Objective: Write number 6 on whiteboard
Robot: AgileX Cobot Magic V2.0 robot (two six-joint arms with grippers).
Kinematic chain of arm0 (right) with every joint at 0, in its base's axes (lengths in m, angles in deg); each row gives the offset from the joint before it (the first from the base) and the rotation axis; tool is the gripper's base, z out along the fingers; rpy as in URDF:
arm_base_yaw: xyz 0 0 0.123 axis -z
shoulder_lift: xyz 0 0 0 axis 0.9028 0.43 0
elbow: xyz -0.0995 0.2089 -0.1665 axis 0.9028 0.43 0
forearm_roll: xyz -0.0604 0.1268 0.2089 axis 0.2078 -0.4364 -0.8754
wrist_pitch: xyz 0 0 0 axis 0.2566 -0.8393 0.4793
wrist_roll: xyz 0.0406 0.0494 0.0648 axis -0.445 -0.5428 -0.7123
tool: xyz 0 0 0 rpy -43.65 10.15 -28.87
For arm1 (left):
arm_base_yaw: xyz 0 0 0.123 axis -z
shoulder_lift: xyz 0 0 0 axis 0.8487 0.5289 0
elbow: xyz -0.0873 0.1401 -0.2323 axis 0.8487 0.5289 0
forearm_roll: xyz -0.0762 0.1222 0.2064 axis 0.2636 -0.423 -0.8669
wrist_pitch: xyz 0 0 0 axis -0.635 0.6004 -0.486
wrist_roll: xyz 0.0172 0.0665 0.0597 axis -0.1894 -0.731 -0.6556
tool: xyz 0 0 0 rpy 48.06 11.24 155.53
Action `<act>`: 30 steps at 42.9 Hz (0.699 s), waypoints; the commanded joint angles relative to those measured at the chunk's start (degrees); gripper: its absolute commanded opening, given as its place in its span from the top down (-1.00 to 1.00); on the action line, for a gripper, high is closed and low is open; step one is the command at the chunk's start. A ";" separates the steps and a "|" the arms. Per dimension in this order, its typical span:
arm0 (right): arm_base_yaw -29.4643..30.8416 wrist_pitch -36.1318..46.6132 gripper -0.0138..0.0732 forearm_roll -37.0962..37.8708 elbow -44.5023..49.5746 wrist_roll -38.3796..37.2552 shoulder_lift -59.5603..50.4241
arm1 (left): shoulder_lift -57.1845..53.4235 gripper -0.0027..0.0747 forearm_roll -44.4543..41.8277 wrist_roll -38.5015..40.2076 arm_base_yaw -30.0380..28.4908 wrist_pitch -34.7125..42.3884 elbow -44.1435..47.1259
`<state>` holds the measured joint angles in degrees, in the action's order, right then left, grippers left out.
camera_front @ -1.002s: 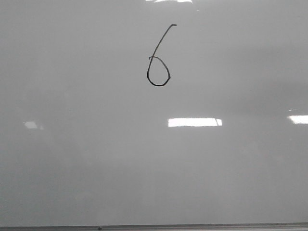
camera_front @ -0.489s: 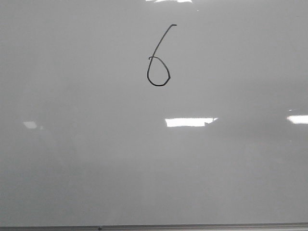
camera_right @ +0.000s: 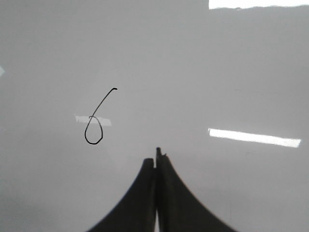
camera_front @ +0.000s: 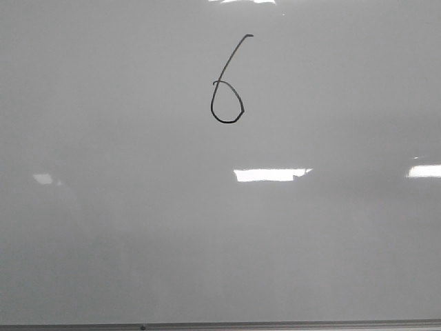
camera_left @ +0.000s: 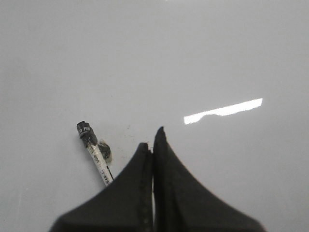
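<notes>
Whiteboard (camera_front: pixel 103 241): one, filling the front view, with a thin grey frame edge (camera_front: pixel 275 324) showing only along the bottom; the other three edges are cut off. One 6 (camera_front: pixel 227 103) is drawn on it in thin black line, in the upper middle of that view, with a long slanted stem and a closed oval loop. Several bright light reflections lie on the glossy surface; the largest sits below the 6, well apart from it.

Grippers: two, neither visible in the front view.

Left gripper (camera_left: pixel 153 145): its two black fingers are pressed together, with only a hairline seam between them. Nothing is seen clamped at the tips. One marker (camera_left: pixel 94 152) lies on the whiteboard just beside the left finger, black cap end pointing away; its far end is hidden behind the finger, and the print on its white barrel is too small to read. A small dark blob beside the barrel cannot be identified.

Right gripper (camera_right: pixel 156 159): its two fingers are likewise closed flat against each other. A small dark nub protrudes at the tips; what it is cannot be told. The 6 appears in this view too, apart from the fingertips and complete. The bases of both grippers are cut off by the frame.
</notes>
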<state>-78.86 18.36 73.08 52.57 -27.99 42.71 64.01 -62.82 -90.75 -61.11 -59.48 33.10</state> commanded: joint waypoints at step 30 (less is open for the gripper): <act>0.37 4.61 0.82 -0.25 -1.33 0.01 0.41 | -2.88 0.98 -12.34 21.22 4.78 10.89 9.09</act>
<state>-78.86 18.36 73.08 52.57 -28.07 42.71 62.05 -73.89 -72.10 -57.42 -55.91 41.29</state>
